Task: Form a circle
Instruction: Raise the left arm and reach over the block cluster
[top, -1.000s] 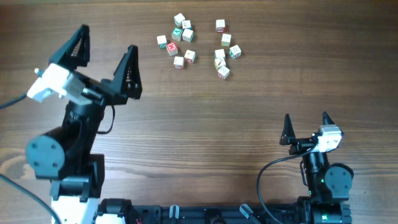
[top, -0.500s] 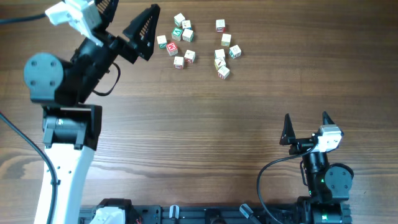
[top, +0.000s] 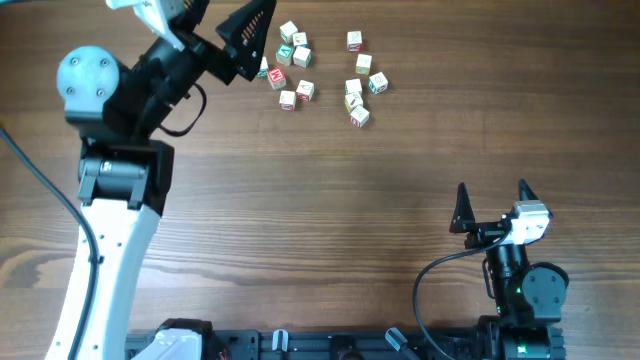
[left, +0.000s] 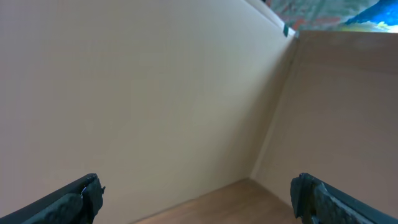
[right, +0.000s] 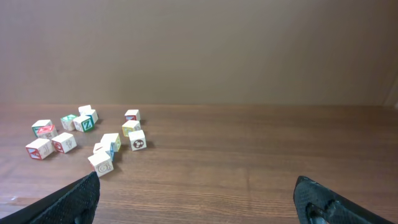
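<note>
Several tiny pale wooden cubes with red or green faces lie at the far middle of the table in two loose clusters, a left one (top: 290, 62) and a right one (top: 357, 80). My left gripper (top: 225, 15) is raised at the far left, open, with its right finger (top: 248, 32) overlapping the left cluster's edge. Its wrist view shows only open fingertips (left: 78, 200), a wall and a sliver of table. My right gripper (top: 490, 205) stands open and empty at the near right. In its wrist view the cubes (right: 112, 143) lie far ahead to the left.
Brown wooden table (top: 380, 180) with beige walls (left: 155, 93) behind it. The left arm's white link and black cable (top: 40, 190) run along the left edge. The right arm's base (top: 520, 290) sits at the near edge.
The left arm has moved level toward the far side and to the right, and its open gripper now reaches the left cluster's edge. The cubes and the right arm have not moved.
</note>
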